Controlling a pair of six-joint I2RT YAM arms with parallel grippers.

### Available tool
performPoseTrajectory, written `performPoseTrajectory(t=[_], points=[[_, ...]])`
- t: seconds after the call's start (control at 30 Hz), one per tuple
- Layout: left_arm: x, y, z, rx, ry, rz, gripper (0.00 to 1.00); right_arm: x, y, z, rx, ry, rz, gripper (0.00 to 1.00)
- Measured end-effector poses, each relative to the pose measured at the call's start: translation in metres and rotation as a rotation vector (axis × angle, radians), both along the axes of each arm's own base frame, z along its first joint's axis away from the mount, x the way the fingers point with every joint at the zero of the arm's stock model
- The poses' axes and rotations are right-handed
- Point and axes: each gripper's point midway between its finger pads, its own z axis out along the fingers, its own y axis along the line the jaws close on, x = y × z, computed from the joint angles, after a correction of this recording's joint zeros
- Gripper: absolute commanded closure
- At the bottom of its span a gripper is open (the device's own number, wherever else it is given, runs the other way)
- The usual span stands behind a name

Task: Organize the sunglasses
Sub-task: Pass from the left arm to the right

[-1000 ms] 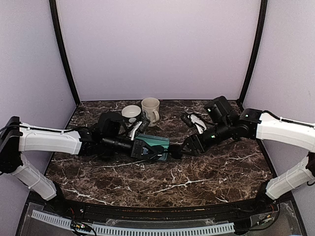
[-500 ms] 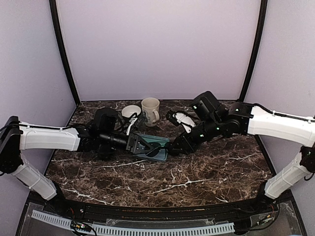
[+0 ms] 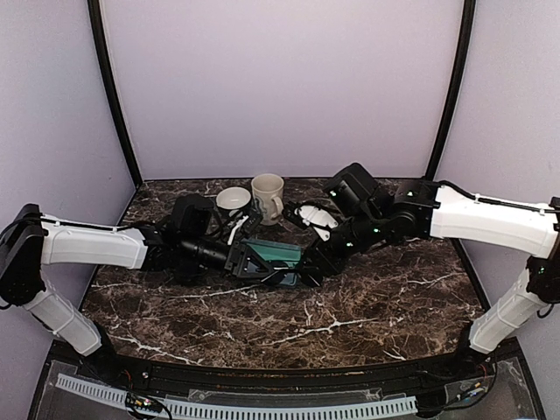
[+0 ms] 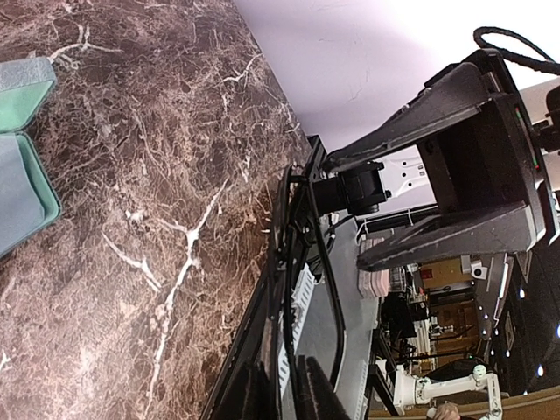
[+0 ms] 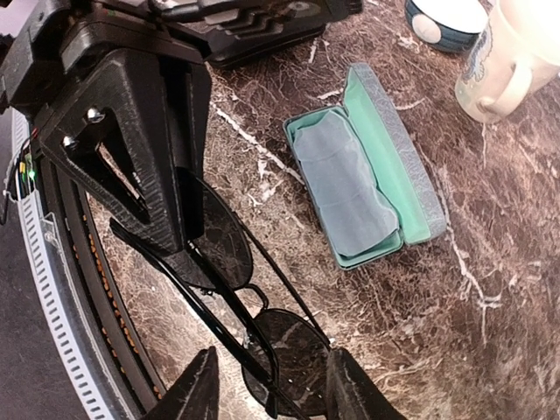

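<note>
The thin black wire-framed sunglasses [image 5: 293, 354] hang above the marble table between my two grippers, a little in front of the open case; in the top view they are a small dark shape [image 3: 287, 276]. My left gripper [image 5: 171, 223] is shut on one lens end; its fingertips [image 4: 254, 394] stand almost together. My right gripper [image 5: 271, 389] is open, one finger on each side of the other lens. In the top view the left gripper [image 3: 254, 262] and right gripper [image 3: 308, 268] nearly meet. The brownish thick-framed pair does not show.
The grey-blue hard case [image 5: 398, 149] lies open on the table with a green lining and a grey cloth [image 5: 337, 188] inside; it also shows in the top view [image 3: 278, 254]. A cream mug [image 3: 268, 198] and a small bowl [image 3: 233, 200] stand behind it.
My right arm has swung left and its open gripper has come up to the sunglasses held by my left gripper. The left arm has barely moved.
</note>
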Motion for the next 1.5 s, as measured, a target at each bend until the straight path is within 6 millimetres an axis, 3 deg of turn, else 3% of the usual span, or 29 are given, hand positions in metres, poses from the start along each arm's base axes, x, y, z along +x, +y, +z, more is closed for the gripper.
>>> performPoseTrajectory(t=[0.2,0.5,0.83,1.0,1.13,1.4,1.5], points=[[0.0,-0.002,0.004,-0.02,-0.007,-0.007,0.87,-0.006,-0.011,-0.006,-0.003,0.007,-0.012,0.3],[-0.003,-0.002,0.004,-0.04,-0.013,-0.026,0.85,-0.013,-0.041,-0.017,0.089,0.111,-0.075,0.25],[-0.012,0.0,-0.001,-0.042,-0.092,-0.106,0.84,-0.018,-0.008,-0.013,0.151,0.214,0.051,0.23],[-0.017,0.0,0.0,-0.052,-0.123,-0.147,0.84,-0.024,0.009,-0.015,0.171,0.279,0.135,0.3],[-0.02,0.0,0.002,-0.061,-0.141,-0.176,0.83,-0.033,0.016,-0.017,0.193,0.328,0.193,0.42],[-0.026,-0.001,0.005,-0.084,-0.163,-0.219,0.82,-0.037,0.02,-0.011,0.255,0.391,0.25,0.61],[-0.027,-0.001,0.005,-0.087,-0.167,-0.226,0.82,-0.039,0.019,-0.011,0.266,0.405,0.262,0.6]])
